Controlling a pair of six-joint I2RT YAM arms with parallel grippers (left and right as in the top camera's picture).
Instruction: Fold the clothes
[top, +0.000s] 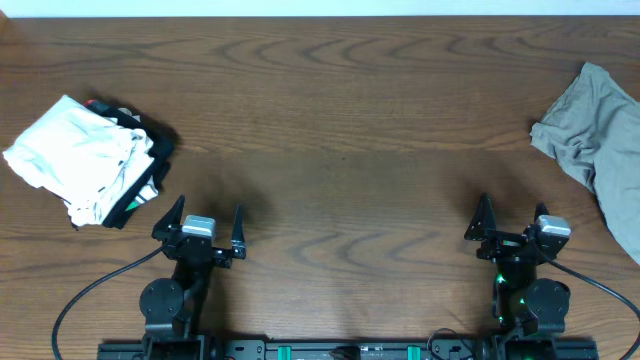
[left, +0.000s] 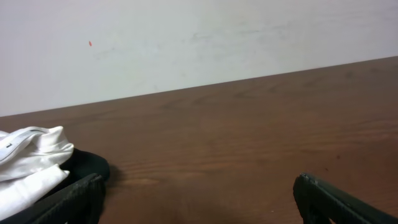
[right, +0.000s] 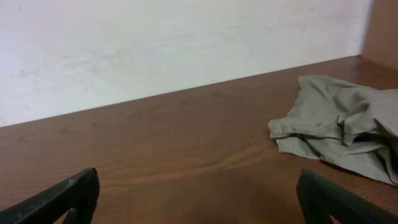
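Brown wooden table (top: 340, 130) — crumpled grey garment (top: 600, 140) lies at two o'clock from the right gripper (top: 512, 215), the nearer one; white-and-black pile (top: 85, 160) at ten o'clock from the left gripper (top: 208, 215). Both spread, empty.

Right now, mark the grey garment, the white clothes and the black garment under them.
grey garment (top: 600, 140), overhead view, middle of the crumpled fabric.
white clothes (top: 80, 160), overhead view, centre of the pile.
black garment (top: 163, 145), overhead view, exposed right edge.
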